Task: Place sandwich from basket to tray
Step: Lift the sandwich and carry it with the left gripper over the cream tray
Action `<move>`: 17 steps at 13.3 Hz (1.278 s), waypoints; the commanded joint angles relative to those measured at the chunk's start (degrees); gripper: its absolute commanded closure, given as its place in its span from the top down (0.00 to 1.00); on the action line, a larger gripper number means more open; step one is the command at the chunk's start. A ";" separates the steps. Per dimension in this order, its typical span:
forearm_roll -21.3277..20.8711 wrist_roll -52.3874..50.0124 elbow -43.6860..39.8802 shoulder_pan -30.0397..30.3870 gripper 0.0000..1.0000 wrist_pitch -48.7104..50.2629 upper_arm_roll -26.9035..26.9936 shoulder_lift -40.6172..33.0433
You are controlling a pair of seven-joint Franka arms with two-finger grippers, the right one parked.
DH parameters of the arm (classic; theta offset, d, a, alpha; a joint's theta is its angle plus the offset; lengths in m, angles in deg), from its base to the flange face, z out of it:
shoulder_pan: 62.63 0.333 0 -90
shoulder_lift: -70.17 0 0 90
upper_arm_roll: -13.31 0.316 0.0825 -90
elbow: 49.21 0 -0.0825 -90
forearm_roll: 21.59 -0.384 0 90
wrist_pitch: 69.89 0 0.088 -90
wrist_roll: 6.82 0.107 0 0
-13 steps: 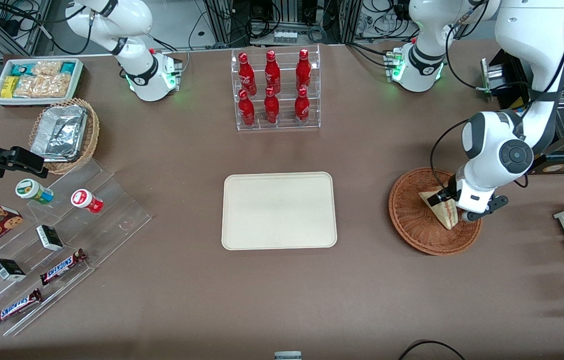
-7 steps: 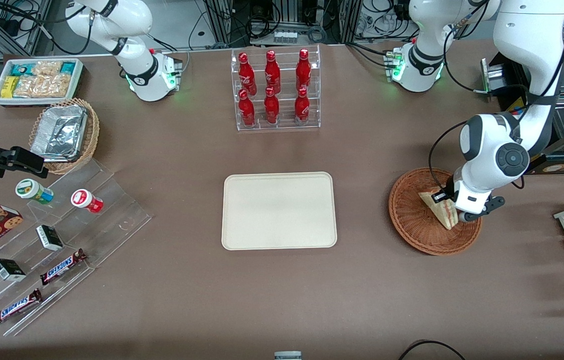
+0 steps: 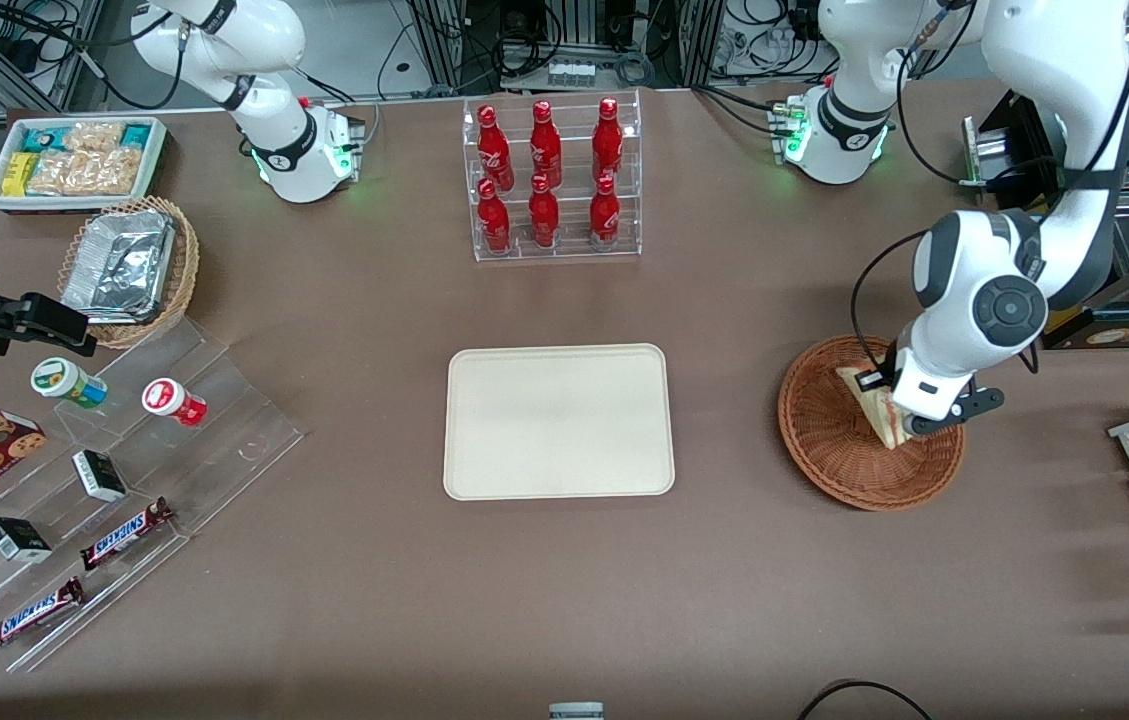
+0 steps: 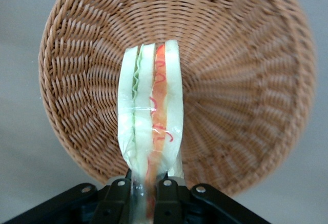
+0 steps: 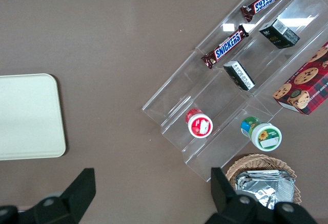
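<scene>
1. The sandwich (image 4: 149, 126) is a wedge of pale bread in clear wrap, with green, orange and red filling showing along its edge.
2. The gripper (image 4: 146, 196) pinches its lower end, one finger pressed to each bread face.
3. It hangs over the reddish-brown wicker basket (image 3: 829, 440), seemingly lifted off the weave, though contact cannot be ruled out.
4. The cream tray (image 3: 558, 421) lies well apart, toward the parked arm's end.
</scene>
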 commanded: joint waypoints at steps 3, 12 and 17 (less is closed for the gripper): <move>-1.15 -0.86 -3.15 -8.14 0.00 4.76 0.01 -2.11; 0.79 -5.25 -20.19 -25.63 0.00 4.67 -0.16 13.51; 3.86 -6.40 -33.29 -29.16 0.00 5.02 -1.39 24.15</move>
